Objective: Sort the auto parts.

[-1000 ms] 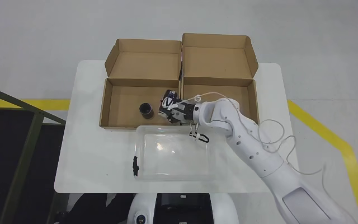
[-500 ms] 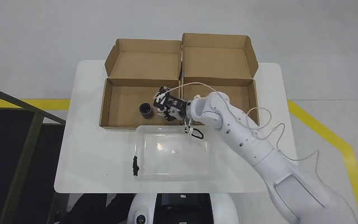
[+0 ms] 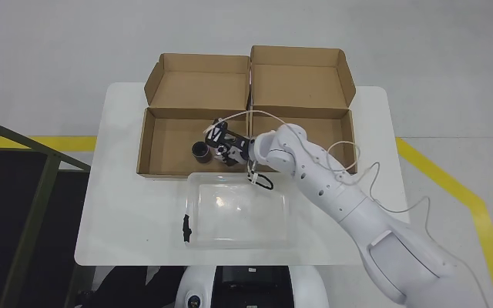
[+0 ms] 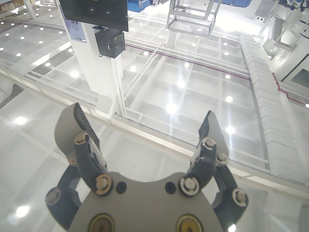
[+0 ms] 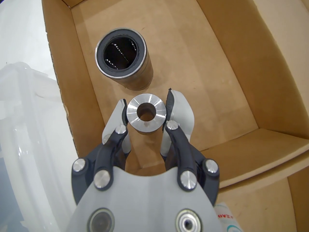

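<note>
My right gripper (image 5: 146,100) is shut on a short silver metal sleeve (image 5: 146,114) with a centre hole, one finger pressed to each side. It hangs inside the left cardboard box (image 5: 193,49), close beside a black-rimmed cylindrical bearing (image 5: 123,59) that stands upright on the box floor. In the top view the right gripper (image 3: 223,146) is just right of the bearing (image 3: 201,152), within the left box (image 3: 166,142). My left gripper (image 4: 143,111) points up at the ceiling, open, with nothing between its fingers.
A second open cardboard box (image 3: 308,131) adjoins the left one on the right. A clear plastic bin (image 3: 239,212) sits in front of both boxes, with a small black part (image 3: 186,225) at its left edge. White table (image 3: 115,192) lies around them.
The right arm has carried the silver sleeve leftward, deeper into the left box and closer to the black bearing.
</note>
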